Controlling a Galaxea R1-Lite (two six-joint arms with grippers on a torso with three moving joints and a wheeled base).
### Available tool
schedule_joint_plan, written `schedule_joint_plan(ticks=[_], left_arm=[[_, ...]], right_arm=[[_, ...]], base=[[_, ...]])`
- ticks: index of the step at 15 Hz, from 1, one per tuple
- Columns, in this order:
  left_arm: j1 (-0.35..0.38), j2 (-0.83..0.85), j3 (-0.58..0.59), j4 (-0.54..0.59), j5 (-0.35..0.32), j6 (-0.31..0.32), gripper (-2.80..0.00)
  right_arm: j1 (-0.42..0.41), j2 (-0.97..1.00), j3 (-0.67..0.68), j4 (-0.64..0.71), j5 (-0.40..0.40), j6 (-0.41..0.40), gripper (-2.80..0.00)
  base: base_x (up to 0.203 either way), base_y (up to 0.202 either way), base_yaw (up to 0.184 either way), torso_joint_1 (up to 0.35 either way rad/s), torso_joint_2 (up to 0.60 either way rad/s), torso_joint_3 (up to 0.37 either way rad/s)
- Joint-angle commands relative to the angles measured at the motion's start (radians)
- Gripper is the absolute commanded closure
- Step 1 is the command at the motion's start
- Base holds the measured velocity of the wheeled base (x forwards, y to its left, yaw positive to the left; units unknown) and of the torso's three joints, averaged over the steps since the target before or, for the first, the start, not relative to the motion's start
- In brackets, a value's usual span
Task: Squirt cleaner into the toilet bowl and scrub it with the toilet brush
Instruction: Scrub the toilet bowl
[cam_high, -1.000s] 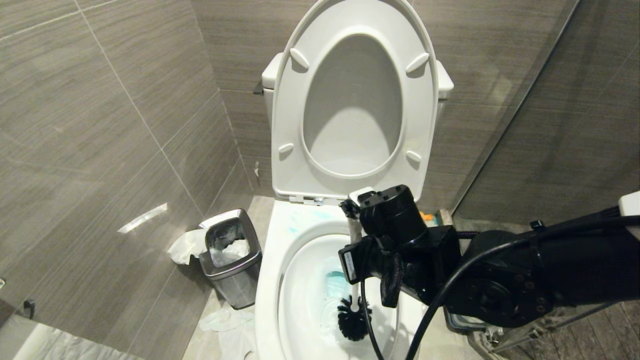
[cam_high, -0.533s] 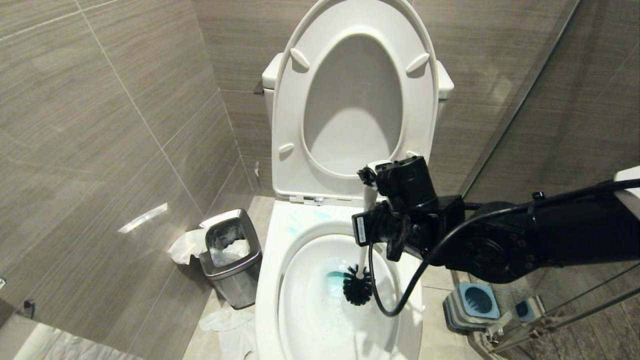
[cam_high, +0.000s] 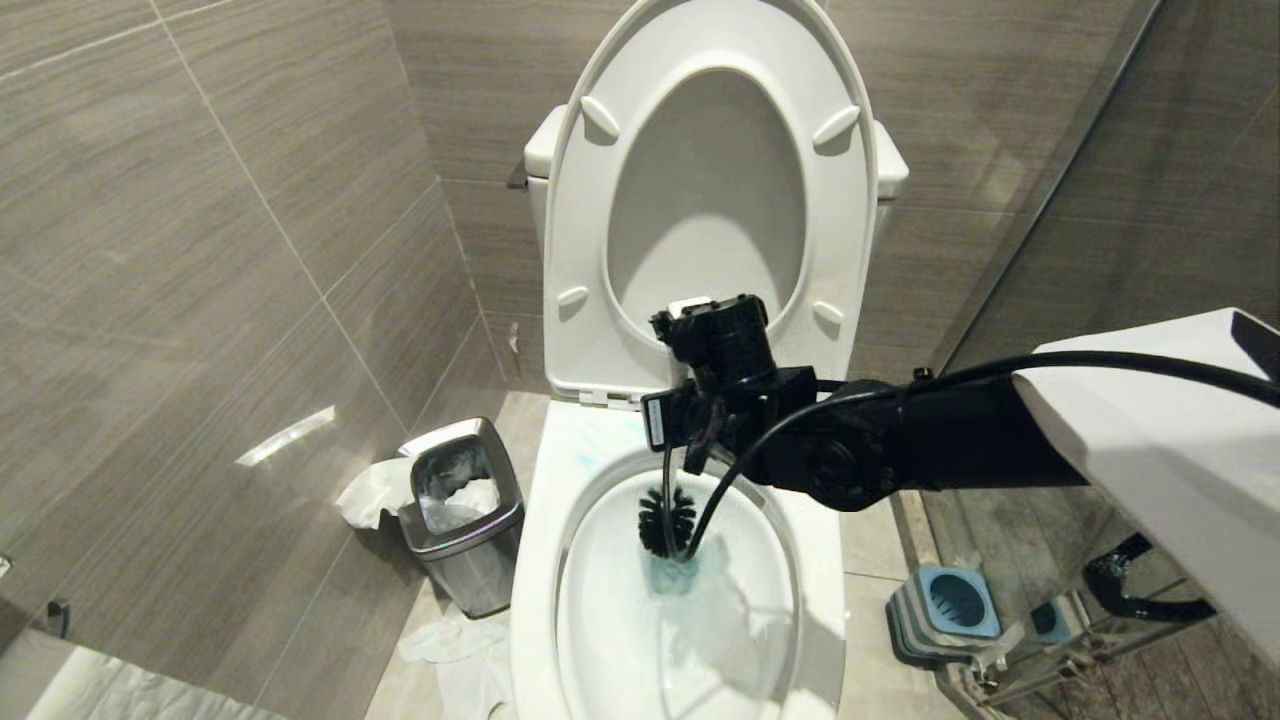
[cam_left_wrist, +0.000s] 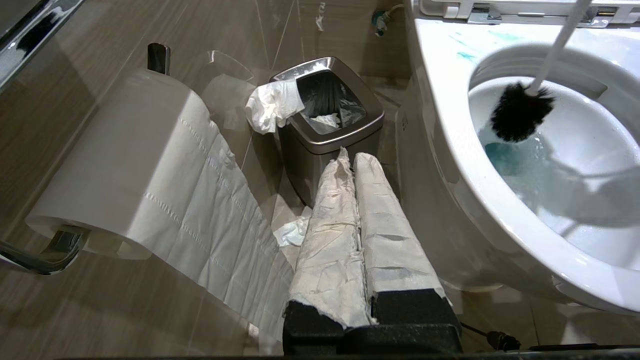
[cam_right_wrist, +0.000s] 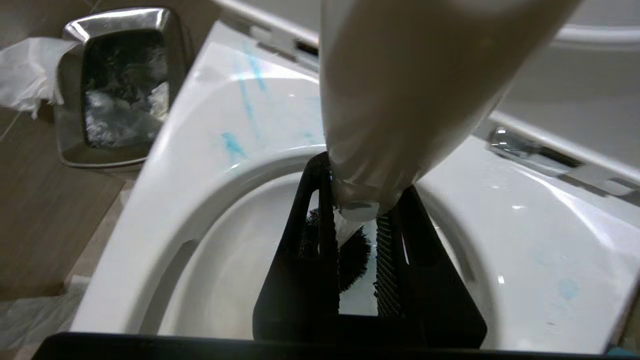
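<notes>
Paper-wrapped left gripper (cam_left_wrist: 357, 165) only in its wrist view

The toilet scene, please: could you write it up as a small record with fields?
toilet bowl: seat and lid raised
cleaner: blue-green tint in the water, pale smears on the rim
toilet brush: bristle head inside the bowl, above the tinted water, handle slanting up
right tool: shut on the brush handle, over the bowl's back part
left tool: shut, wrapped in paper, parked beside the bowl
waste bin: on the floor to the bowl's left, paper hanging over its edge
</notes>
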Motion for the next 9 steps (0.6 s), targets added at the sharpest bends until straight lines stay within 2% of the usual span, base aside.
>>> schedule_joint_plan(ticks=[1, 4, 9], left_arm=[[0.000, 0.001, 0.002, 0.000, 0.000, 0.000, 0.00], [0.000, 0.001, 0.002, 0.000, 0.000, 0.000, 0.00], [0.000, 0.001, 0.002, 0.000, 0.000, 0.000, 0.00]], right_arm=[[0.058, 0.045, -0.039, 0.022, -0.001, 0.003, 0.00], [0.119, -0.004, 0.011, 0.027, -0.008, 0.014, 0.00], [0.166, -0.177, 0.297, 0.026, -0.023, 0.033, 0.00]], base=[[0.000, 0.000, 0.000, 0.000, 0.00, 0.000], [0.000, 0.000, 0.000, 0.000, 0.00, 0.000], [0.000, 0.000, 0.000, 0.000, 0.00, 0.000]])
